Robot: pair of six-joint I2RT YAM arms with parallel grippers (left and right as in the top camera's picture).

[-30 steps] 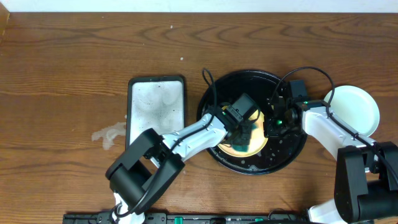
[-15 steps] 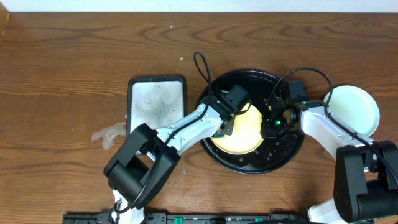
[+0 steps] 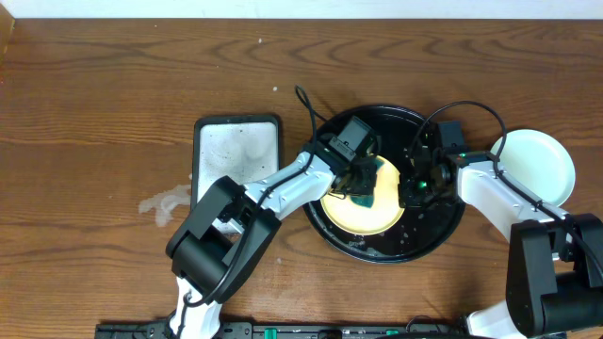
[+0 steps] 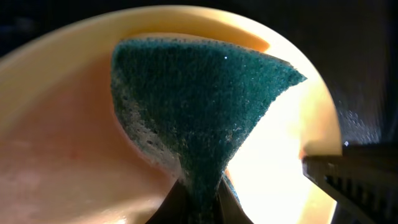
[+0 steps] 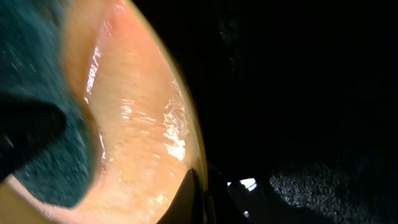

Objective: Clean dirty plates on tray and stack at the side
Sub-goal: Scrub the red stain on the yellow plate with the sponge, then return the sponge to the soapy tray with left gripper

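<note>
Tray (image 3: pixel 429 231) toward the table's right edge holds your yellow plate (image 3: pixel 353 215) | your left hand (image 4: pixel 199 205) pinches teal sponge (image 4: pixel 199 106) on it | your right hand (image 5: pixel 199 194) pinches its rim

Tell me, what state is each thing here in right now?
Black tray: on the table, speckled wet.
Yellow plate: lying in the tray, glossy wet.
Sponge: folded, against the yellow plate.
Left tool: shut on the sponge.
Right tool: shut on the yellow plate's rim.
Pale plate: off the tray, looks clean.
</note>
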